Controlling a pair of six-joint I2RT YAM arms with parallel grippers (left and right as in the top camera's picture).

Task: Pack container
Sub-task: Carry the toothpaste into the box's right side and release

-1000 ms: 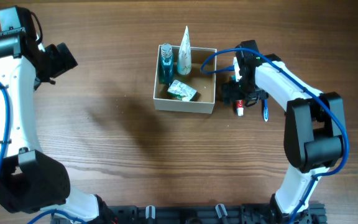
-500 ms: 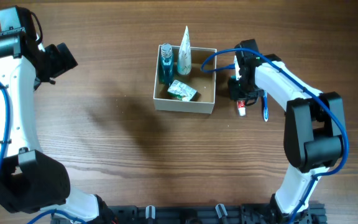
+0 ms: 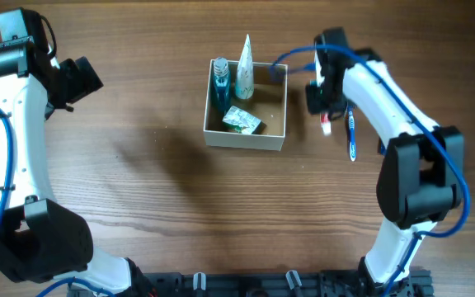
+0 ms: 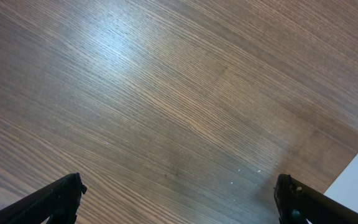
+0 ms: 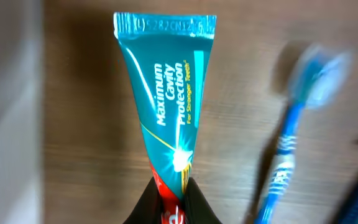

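Wood-grain tabletop (image 3: pixel 138 165), R gripper (image 5: pixel 173 208) pinching toothpaste tube (image 5: pixel 166 93) near container (image 3: pixel 244 141), L gripper (image 4: pixel 176 196) spread

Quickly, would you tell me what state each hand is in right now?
Left hand: open, empty.
Right hand: closed on the toothpaste.

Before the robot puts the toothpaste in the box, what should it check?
1. Grip: the right gripper is shut on the toothpaste tube near its cap end. Ok.
2. Tube above the container: it hangs beside the right wall, not over the opening. Not ok.
3. Room inside: bare tan bottom shows on the container's right side. Ok.
4. Toothbrush: it lies on the table, apart from the tube, on the side away from the container. Ok.
5. Left gripper: open, far off to the left. Ok.
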